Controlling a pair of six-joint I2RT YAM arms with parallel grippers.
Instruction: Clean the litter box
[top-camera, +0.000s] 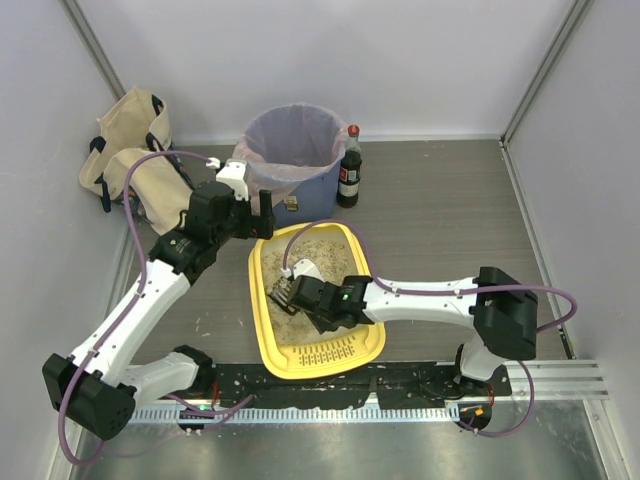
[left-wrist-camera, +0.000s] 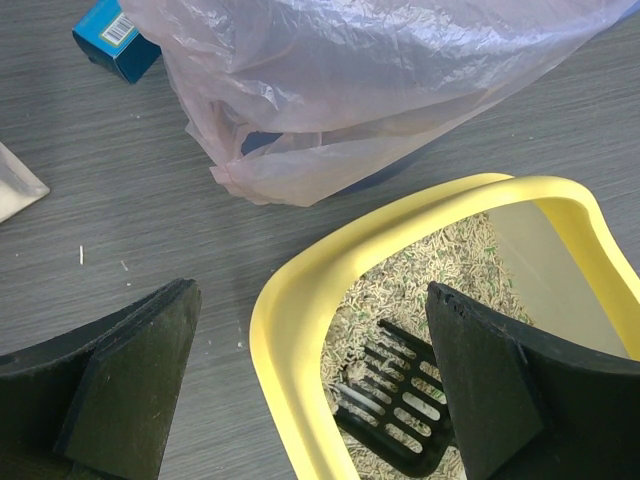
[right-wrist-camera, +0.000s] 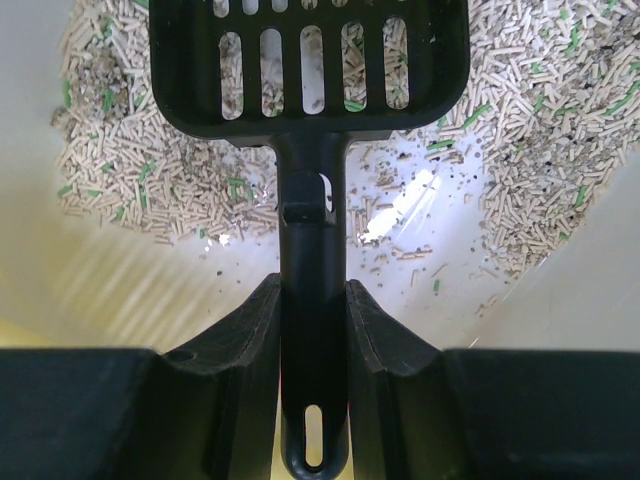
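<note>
The yellow litter box (top-camera: 257, 318) lies between the arms, with beige-grey granules (top-camera: 318, 248) at its far end and a slotted grille (top-camera: 328, 352) at the near end. My right gripper (top-camera: 306, 296) is low inside it, shut on the handle (right-wrist-camera: 312, 250) of a black slotted scoop (right-wrist-camera: 310, 60). The scoop's head rests on the granules (right-wrist-camera: 120, 160), and a bare patch of tray floor (right-wrist-camera: 560, 290) shows beside the handle. My left gripper (top-camera: 262, 222) hangs open over the tray's far-left corner, its fingers well above the rim (left-wrist-camera: 285, 330) with nothing held. The scoop (left-wrist-camera: 400, 400) shows below it.
A round blue bin (top-camera: 318, 185) with a clear liner (left-wrist-camera: 350, 90) stands just behind the tray. A dark bottle with a red cap (top-camera: 349, 170) is to its right. A beige tote bag (top-camera: 135, 160) sits at the far left. A small blue box (left-wrist-camera: 115, 38) lies by the bin.
</note>
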